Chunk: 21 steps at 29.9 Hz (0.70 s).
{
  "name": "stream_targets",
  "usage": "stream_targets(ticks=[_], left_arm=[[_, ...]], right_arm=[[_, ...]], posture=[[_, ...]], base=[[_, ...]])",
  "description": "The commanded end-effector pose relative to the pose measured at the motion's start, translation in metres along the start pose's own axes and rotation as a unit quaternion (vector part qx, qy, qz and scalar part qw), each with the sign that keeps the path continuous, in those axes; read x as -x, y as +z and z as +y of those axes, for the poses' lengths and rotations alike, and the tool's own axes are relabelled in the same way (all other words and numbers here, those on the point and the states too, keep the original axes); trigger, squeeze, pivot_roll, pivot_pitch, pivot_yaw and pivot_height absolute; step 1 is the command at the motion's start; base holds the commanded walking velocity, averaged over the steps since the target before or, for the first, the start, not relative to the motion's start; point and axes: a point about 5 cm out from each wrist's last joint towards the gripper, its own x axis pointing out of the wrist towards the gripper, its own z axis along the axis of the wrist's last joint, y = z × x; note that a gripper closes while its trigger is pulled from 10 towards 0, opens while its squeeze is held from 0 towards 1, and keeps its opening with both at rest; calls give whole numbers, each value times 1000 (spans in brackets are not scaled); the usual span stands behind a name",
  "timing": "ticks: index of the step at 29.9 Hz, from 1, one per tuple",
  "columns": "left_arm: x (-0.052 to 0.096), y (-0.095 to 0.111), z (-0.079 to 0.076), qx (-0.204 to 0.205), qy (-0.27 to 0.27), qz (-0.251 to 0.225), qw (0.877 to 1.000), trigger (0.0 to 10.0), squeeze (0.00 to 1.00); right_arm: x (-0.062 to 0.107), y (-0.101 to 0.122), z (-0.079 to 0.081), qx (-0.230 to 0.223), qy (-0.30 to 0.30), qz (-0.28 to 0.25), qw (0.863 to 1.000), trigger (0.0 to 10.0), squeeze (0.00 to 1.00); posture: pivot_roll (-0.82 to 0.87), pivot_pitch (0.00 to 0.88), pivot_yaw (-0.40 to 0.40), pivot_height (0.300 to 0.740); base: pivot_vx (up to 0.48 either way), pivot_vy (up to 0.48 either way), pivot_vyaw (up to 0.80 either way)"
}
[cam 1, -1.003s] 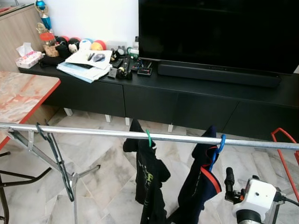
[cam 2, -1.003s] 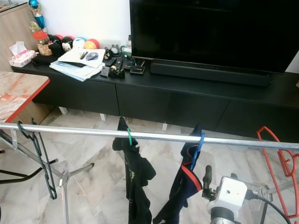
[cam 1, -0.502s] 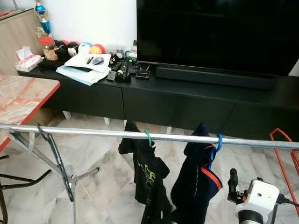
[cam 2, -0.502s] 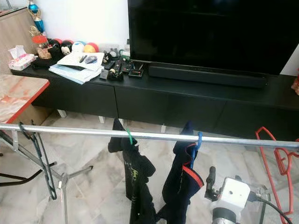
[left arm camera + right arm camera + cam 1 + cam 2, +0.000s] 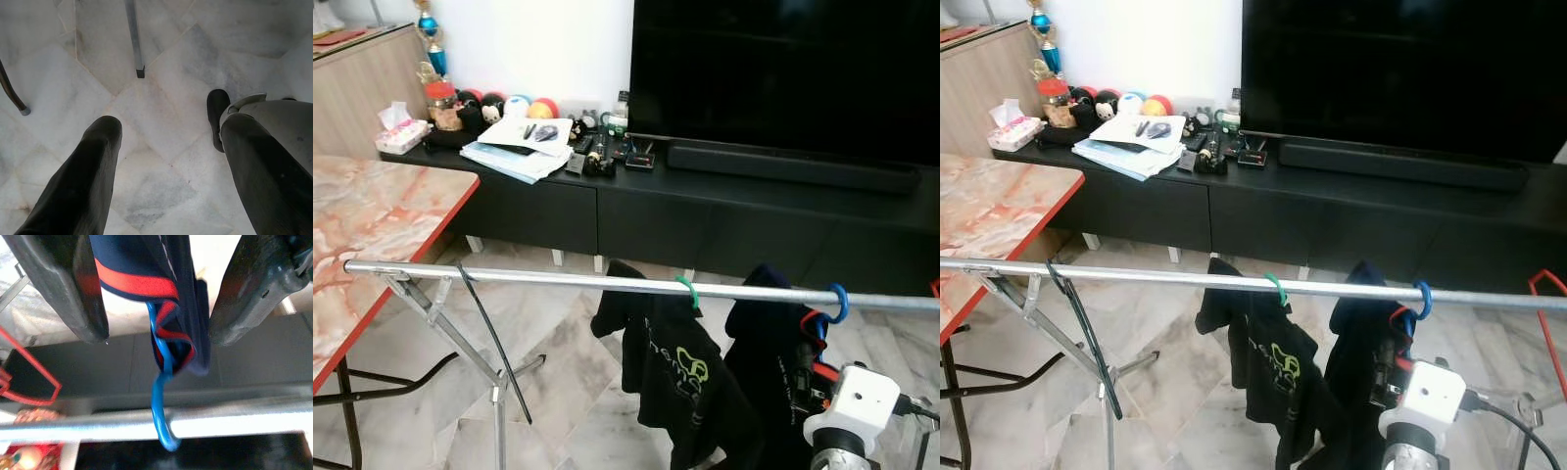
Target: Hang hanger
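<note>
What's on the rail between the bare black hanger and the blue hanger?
In the left eye view, one thing: a green hanger carrying a black shirt. The rest of the rail between the black hanger and blue hanger is bare.

The blue hanger (image 5: 160,396) hangs hooked over the silver rail (image 5: 607,284) at the lower right of my head views, its hook curled round the bar. It carries a navy garment (image 5: 146,264) with a red band, draped straight down below the rail. In my right wrist view its thin blue neck rises between my two fingers (image 5: 63,289), which stand apart on either side of the cloth.
</note>
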Motion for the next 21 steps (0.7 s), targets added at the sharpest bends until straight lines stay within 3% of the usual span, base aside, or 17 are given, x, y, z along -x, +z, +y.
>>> stream_targets(ticks=[1, 13, 17, 21], left_arm=[[1, -5, 1, -3, 0, 7, 1000, 10000, 0], [2, -7, 2, -3, -2, 10, 1000, 10000, 0], [2, -8, 2, -24, -7, 15, 1000, 10000, 0], [2, -9, 4, -28, 0, 17, 999, 10000, 0]], right_arm=[[-3, 7, -4, 3, -17, -13, 1000, 10000, 0], [-26, 16, -17, 25, -47, -16, 998, 10000, 0], [-31, 18, -18, 22, -44, -17, 999, 10000, 0], [-30, 17, -14, 19, -36, -12, 999, 10000, 0]], posture=[[-22, 66, 0, 740], [-24, 66, 0, 740], [-23, 60, 0, 740], [-21, 55, 3, 740]], base=[[0, 0, 0], [0, 0, 0], [0, 0, 0], [0, -478, 0]])
